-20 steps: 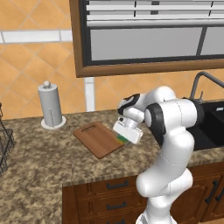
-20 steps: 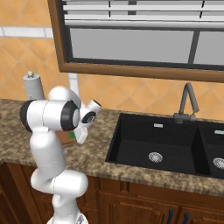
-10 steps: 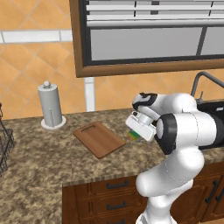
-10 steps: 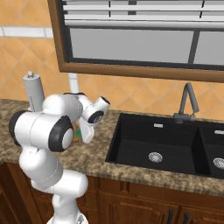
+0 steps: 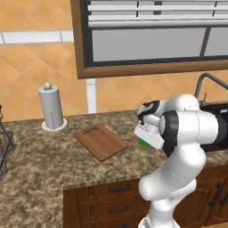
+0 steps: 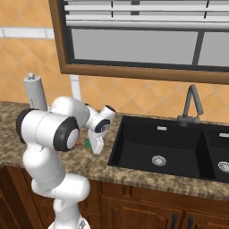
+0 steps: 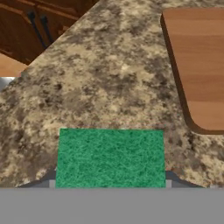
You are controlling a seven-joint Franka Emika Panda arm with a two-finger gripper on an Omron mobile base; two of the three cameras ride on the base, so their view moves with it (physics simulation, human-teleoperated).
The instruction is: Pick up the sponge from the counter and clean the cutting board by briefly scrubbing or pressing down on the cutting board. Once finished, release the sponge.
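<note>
Granite table point(image 5: 53, 156) under a window. The tool point(image 5: 143, 139) hangs low over the sponge point(image 7: 110, 157); its jaws are clamped on it. The board point(image 5: 100, 140) lies at two o'clock, untouched. Best confirm a firm, centred grip before lifting across.

The pincer point(image 5: 143, 141) has swung right off the cutting board point(image 5: 100, 141) (sponge point(image 7: 110, 158) with it).

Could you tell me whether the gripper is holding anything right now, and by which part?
Yes: the small green rectangular sponge is held in the gripper above the speckled granite counter, with the fingers clamped on its sides.
</note>
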